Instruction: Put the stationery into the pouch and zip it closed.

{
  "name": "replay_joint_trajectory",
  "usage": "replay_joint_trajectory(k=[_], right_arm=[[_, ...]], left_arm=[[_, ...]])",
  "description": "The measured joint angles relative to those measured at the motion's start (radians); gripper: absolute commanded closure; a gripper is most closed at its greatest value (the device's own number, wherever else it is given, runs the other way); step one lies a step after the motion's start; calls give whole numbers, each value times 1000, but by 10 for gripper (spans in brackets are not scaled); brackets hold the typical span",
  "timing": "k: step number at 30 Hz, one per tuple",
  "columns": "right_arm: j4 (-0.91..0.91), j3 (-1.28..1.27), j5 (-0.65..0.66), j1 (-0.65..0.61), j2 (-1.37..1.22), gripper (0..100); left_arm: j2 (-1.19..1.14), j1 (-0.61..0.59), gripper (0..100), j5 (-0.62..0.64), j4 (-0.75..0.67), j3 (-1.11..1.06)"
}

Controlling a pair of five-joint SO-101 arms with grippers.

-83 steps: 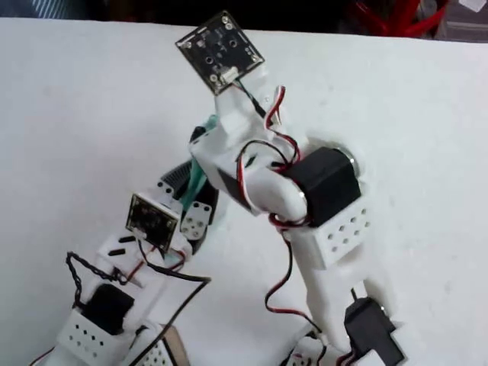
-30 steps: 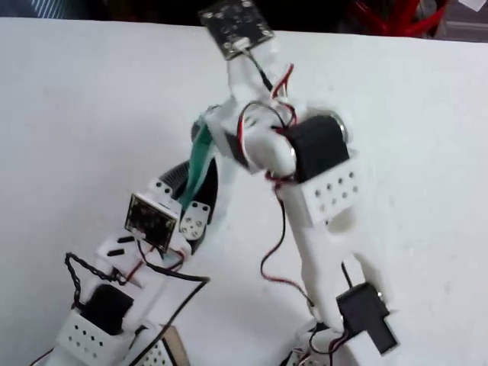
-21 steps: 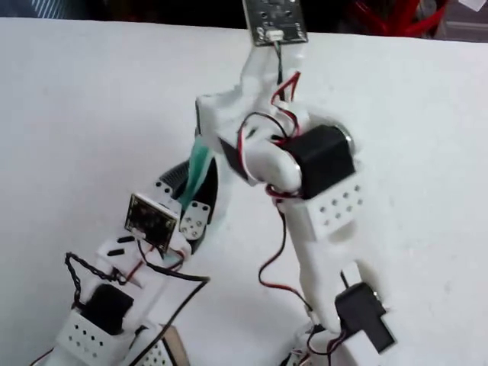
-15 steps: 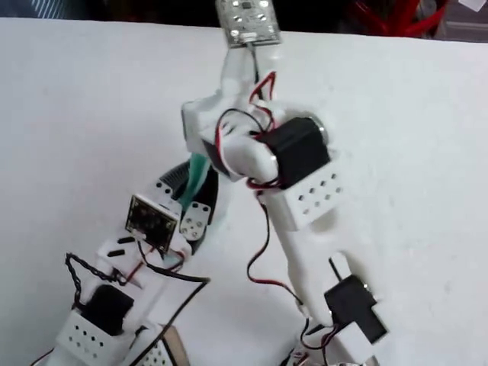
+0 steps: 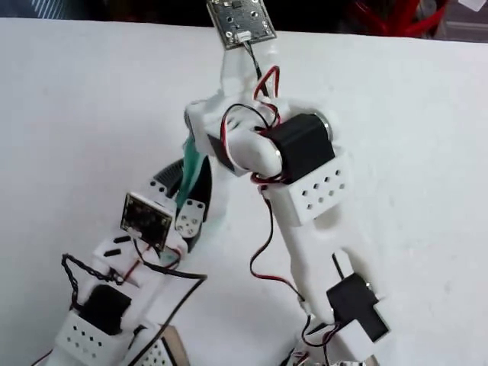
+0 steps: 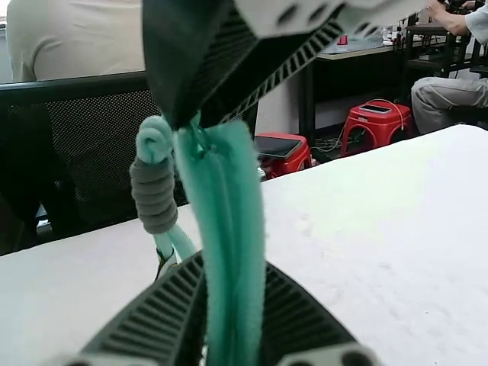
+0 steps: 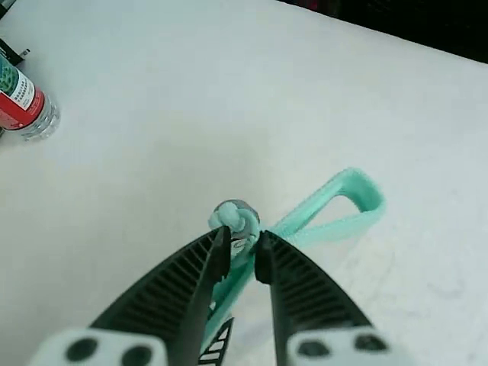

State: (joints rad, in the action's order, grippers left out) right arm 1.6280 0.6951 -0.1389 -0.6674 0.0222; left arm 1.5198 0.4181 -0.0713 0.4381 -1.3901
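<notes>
A teal pouch point(image 5: 194, 165) hangs stretched between my two grippers over the white table point(image 5: 76, 107). My left gripper point(image 6: 229, 268) is shut on the pouch's point(image 6: 227, 229) edge, with the teal fabric pinched between its ribbed fingers. My right gripper point(image 7: 241, 233) is shut on the teal fabric beside the zipper pull point(image 7: 233, 218), a teal cord with a grey bead. From the left wrist view, the right gripper point(image 6: 197, 114) comes down just beside that bead point(image 6: 155, 192). A teal loop point(image 7: 345, 204) of the pouch lies on the table beyond. In the high view the left gripper point(image 5: 191, 212) sits below the right gripper point(image 5: 195, 139).
A small bottle with a red label point(image 7: 23, 103) stands near the table's edge. A wooden block point(image 5: 176, 348) sits at the front by the left arm's base. Chairs and red stools point(image 6: 377, 118) stand beyond the table.
The right arm has swung its wrist up and back, then a little to the left, holding the pouch's teal fabric. The left arm has shifted slightly left, still gripping.
</notes>
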Motion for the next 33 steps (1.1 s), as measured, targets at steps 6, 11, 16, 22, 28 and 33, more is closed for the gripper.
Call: replay_joint_trajectory(k=[6,11,16,22,28,33], right_arm=[[0,23,9,37,-3,981],[-17,28,61,106,-11,981],[-35,21,77,150,-49,981],[-74,21,123,242,-107,981],[-103,20,164,292,-160,981],[-94,40,167,293,-160,950]], left_arm=[[0,3,978,0,-2,0],[0,5,978,0,-2,0],[0,3,978,0,-3,0],[0,9,978,-2,-3,0],[0,11,978,-2,-3,0],[0,11,978,-3,-3,0]])
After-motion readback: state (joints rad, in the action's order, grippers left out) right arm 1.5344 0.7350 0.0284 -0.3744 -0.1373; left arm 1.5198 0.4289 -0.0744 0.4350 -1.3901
